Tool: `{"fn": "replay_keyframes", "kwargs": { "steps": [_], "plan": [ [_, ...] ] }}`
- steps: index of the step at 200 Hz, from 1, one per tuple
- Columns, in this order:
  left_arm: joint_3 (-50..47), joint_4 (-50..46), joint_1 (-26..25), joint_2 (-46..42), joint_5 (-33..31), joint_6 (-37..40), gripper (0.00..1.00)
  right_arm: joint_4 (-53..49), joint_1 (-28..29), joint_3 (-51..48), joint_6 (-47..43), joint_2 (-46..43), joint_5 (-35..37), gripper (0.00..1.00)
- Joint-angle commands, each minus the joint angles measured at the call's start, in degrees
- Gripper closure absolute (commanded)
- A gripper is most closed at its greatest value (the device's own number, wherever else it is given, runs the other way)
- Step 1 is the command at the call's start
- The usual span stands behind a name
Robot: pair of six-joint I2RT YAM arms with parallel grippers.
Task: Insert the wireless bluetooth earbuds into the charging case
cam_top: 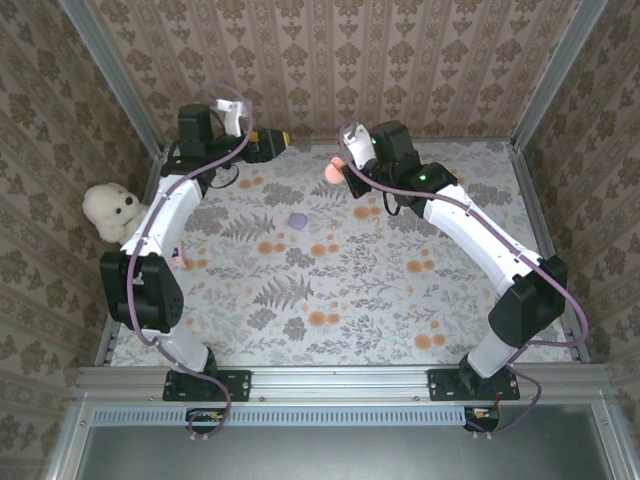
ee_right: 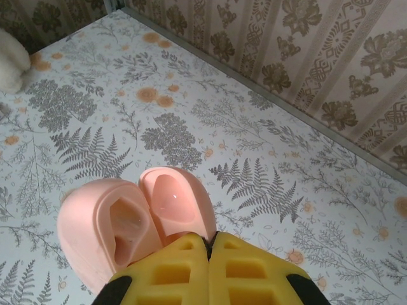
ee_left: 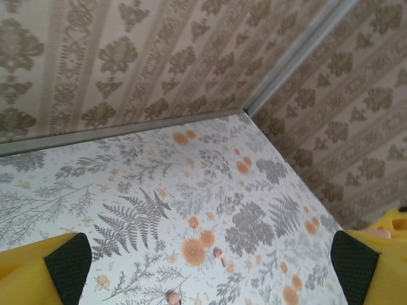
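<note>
Judging by how things lay, you were only at the beginning of the task: no earbud sat in any case yet. Your right gripper had its yellow fingers pressed together on the near edge of a pink hinged plastic shell. The pink shell stood open and showed two empty hollows, so I judge it to be an opened case. You held it far to the right of the white plush toy and a little further back.

The small round lilac-purple plastic charging case lay on the flowered table, to the right of the plush toy and well apart from it, but nearer to it than the pink shell was. Nothing touched it, and I could not tell whether it was open.

Your left gripper was spread wide and held nothing, further back than the plush toy and to its right. Ahead of it, two tiny pinkish earbuds lay loose on the table, apart from each other. What remained for you was nearly everything: to pick up each earbud, bring it to the case and seat both in the hollows.
</note>
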Motion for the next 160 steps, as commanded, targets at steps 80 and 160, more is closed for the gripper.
{"fn": "replay_keyframes", "kwargs": {
  "steps": [80,160],
  "plan": [
    [2.69,-23.43,-11.01,-4.80,6.86,33.19,0.12,-4.40,1.55,-4.20,-3.94,-5.40,-0.68,1.00],
    [7.02,-32.02,-13.49,-2.01,13.63,36.46,0.27,-6.20,2.69,-8.02,-2.50,-10.57,-1.79,1.00]
  ]
}}
